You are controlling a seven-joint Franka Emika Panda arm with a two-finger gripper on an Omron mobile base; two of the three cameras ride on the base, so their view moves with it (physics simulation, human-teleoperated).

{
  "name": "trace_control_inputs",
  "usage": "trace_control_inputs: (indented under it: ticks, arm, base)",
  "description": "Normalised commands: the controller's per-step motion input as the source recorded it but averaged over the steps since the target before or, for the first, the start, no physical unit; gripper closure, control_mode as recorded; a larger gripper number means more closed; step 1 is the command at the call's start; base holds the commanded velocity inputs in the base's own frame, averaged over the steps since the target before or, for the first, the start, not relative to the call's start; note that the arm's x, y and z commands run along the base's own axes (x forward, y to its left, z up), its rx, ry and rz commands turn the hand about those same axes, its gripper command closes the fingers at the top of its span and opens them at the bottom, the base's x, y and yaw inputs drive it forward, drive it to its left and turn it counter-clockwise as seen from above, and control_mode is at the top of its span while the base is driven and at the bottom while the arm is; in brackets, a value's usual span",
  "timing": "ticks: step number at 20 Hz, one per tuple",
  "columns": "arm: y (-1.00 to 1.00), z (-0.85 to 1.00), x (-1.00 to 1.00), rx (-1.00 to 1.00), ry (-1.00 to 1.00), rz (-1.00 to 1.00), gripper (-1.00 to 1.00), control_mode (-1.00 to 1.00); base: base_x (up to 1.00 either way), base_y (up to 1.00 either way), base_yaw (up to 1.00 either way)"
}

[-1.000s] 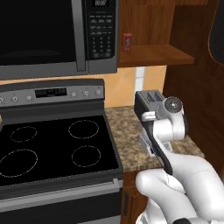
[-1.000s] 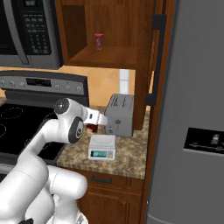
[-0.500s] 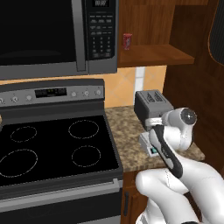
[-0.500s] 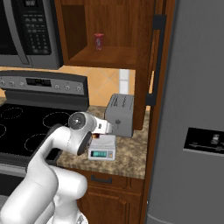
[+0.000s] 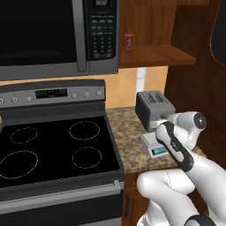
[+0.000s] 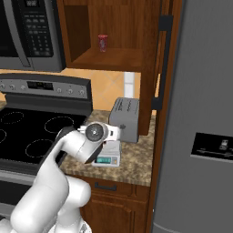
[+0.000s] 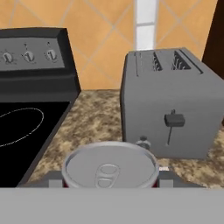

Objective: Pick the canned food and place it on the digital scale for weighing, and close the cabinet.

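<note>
The canned food (image 7: 109, 170) has a smooth, pale metallic top with a pull tab. The toaster (image 7: 168, 103) presents a matt grey metal-like casing. The counter (image 7: 94, 122) is speckled brown stone with a granular pattern. The stove top (image 5: 53, 152) is glossy black glass. The cabinet (image 6: 113, 34) and its shelf (image 5: 154, 55) are brown wood with visible grain. The digital scale (image 5: 154, 145) has a smooth white plastic-looking body. The microwave (image 5: 53, 35) is dark and glossy.

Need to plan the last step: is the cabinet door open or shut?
Open. The cabinet shelf is exposed, and its door stands swung out edge-on.
</note>
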Motion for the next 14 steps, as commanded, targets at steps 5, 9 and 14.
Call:
trace_control_inputs:
  ticks: [5,9,14]
  arm:
    - [0.0,-0.3,0.0,0.0,-0.16,0.07,1.0,-1.0]
    - [0.1,-0.46,0.0,-0.03,-0.12,0.06,1.0,-1.0]
    - [0.27,-0.46,0.0,-0.06,-0.04,0.06,1.0,-1.0]
  base:
    - [0.0,0.0,0.0]
    - [0.0,0.0,0.0]
    - [0.0,0.0,0.0]
